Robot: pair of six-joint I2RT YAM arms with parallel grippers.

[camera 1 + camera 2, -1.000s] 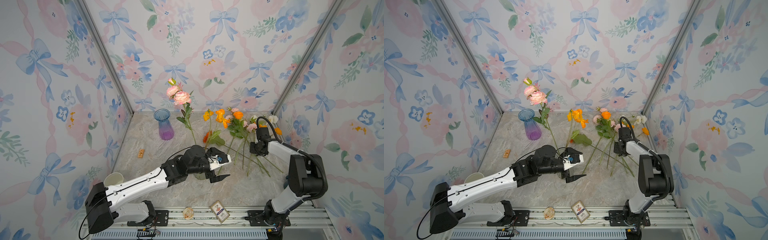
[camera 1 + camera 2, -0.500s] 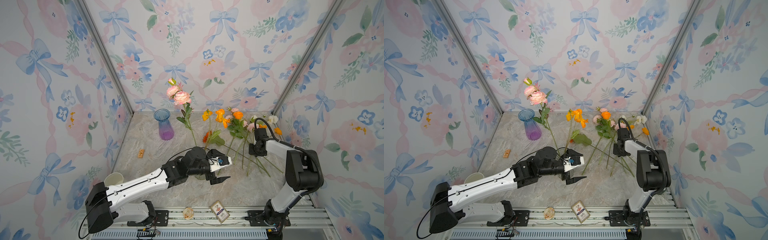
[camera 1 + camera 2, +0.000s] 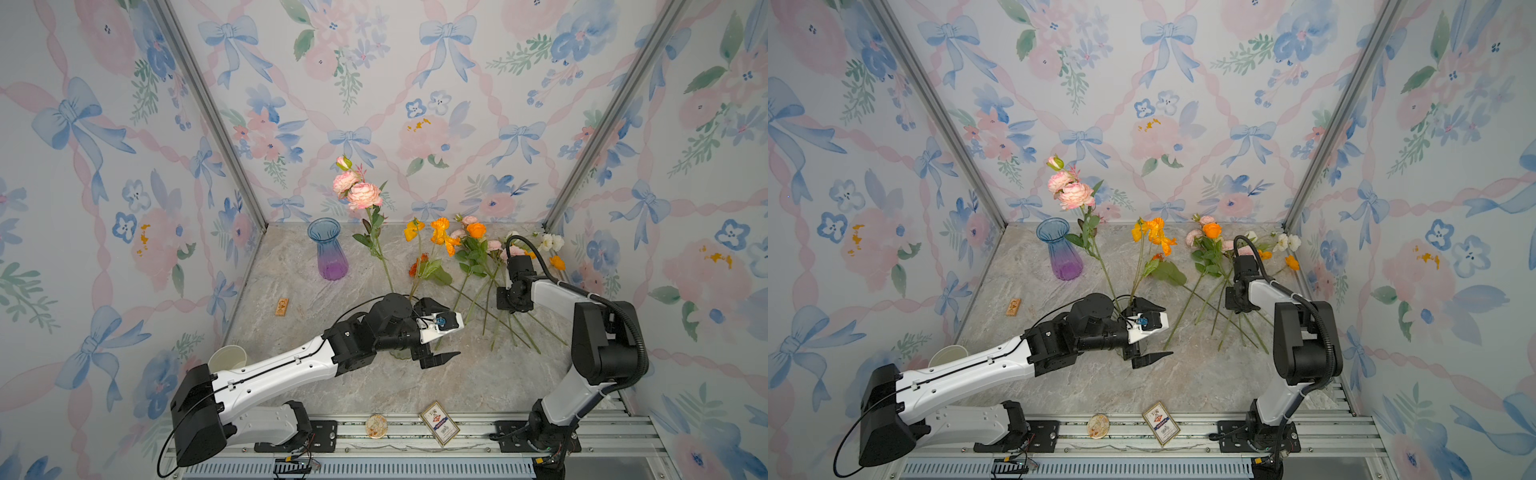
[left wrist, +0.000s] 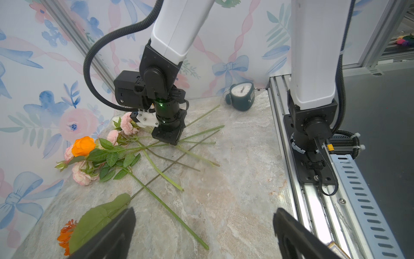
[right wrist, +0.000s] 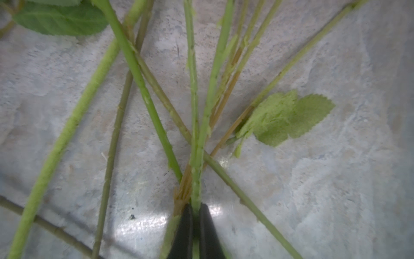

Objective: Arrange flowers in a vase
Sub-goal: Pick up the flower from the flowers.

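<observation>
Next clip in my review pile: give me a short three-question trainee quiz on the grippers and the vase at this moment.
1. True or false: the right gripper is shut on a green stem.
2. The blue-purple vase holds: A no flowers; B one flower; C a bunch.
3. Fill in: the left gripper has its jaws ____.
Key: 1 true; 2 A; 3 open.

Vase (image 3: 327,249) stood nr back-left corner of the table (image 3: 478,382); flowers (image 3: 478,266) lay twd back-right corner; card (image 3: 439,423) & coin (image 3: 376,424) by front edge, coin left of card.
</observation>
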